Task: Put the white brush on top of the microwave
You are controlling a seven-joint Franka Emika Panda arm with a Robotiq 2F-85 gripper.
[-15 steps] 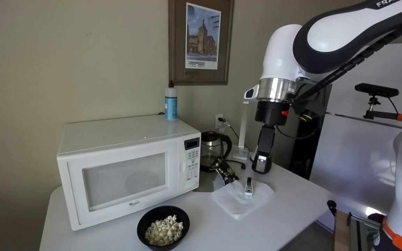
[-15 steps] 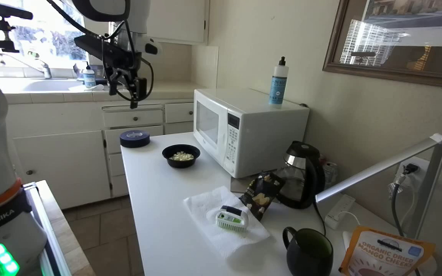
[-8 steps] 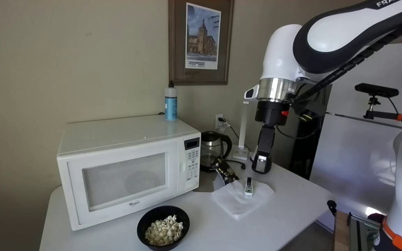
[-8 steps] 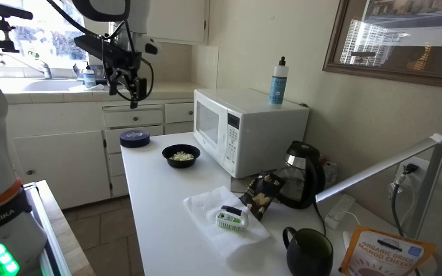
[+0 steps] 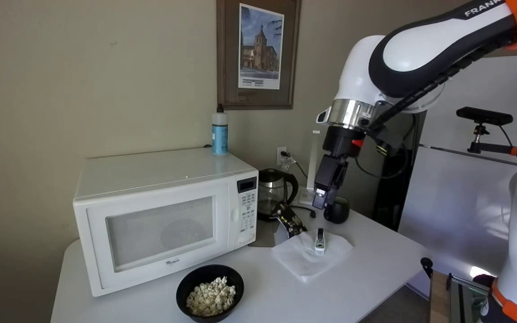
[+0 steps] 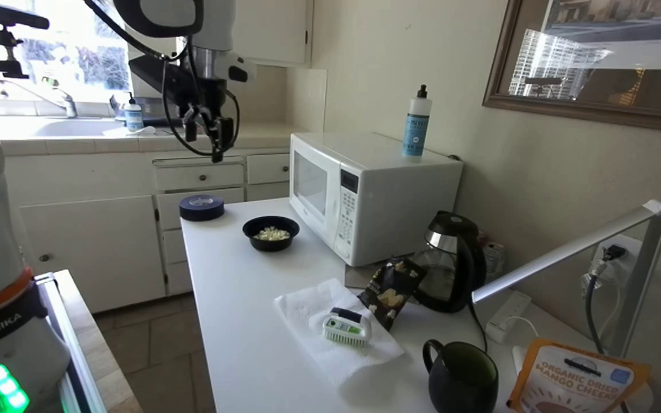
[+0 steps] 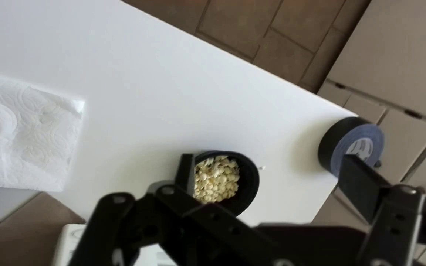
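A robot's black two-fingered claw [image 7: 269,164] hangs well above a smooth white worktop [image 6: 238,287], its fingers spread wide and holding nothing, while the small white brush with a dark-topped grip, green label and pale bristles [image 6: 346,328] awaits pickup on a creased white paper towel [image 6: 302,302]. Its destination, the boxy white microwave oven with a windowed door [image 5: 166,220], stands nearby, and the task appears to be at its opening approach. In the wrist view a round black bowl of popcorn [image 6: 271,245] shows between the fingers and the brush does not, so a straight advance from here would likely miss the target and could meet the bowl. The towel beneath the brush seems loose; fingertips that dip too low may pinch it and drag it along, spoiling the grasp. A glossy black snack packet [image 6: 392,289] near the brush could be nudged if the claw comes down this wide and off-centre. A shallow grip might let the brush twist or drop, a low carry could clip the microwave's front edge, and a careless release near the back risks toppling the blue-labelled plastic bottle with a black cap [image 6: 416,129] standing on top.
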